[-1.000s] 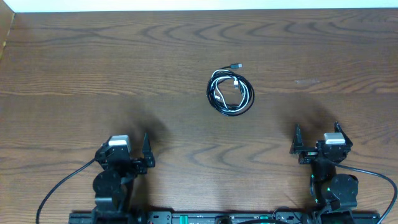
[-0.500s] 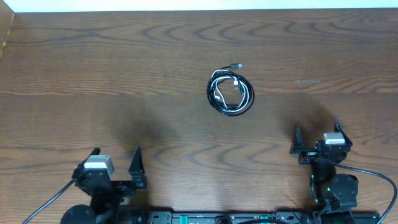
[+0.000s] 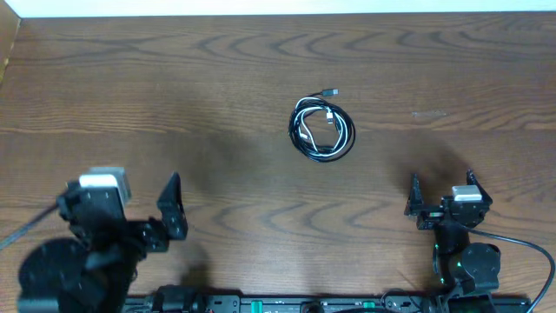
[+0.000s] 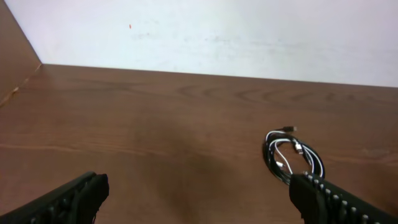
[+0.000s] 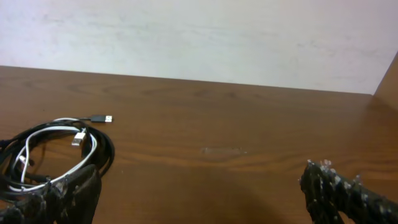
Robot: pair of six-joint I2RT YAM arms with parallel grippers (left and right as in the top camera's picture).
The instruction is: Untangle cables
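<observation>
1. The cables [image 3: 322,130], one black and one white, lie as one small tangled coil on the table [image 3: 174,87]. Their crossings are too fine to trace.
2. A black plug [image 3: 330,91] sticks out on the coil's far side. A white plug [image 3: 330,114] lies inside the loop.
3. My left jaws are spread wide and empty, well apart from the coil on its near left. That arm is blurred from above.
4. My right jaws are also spread and empty, well apart on the coil's near right. My right wrist view cuts off the coil's left edge, and one finger [image 5: 62,196] hides its near part.
</observation>
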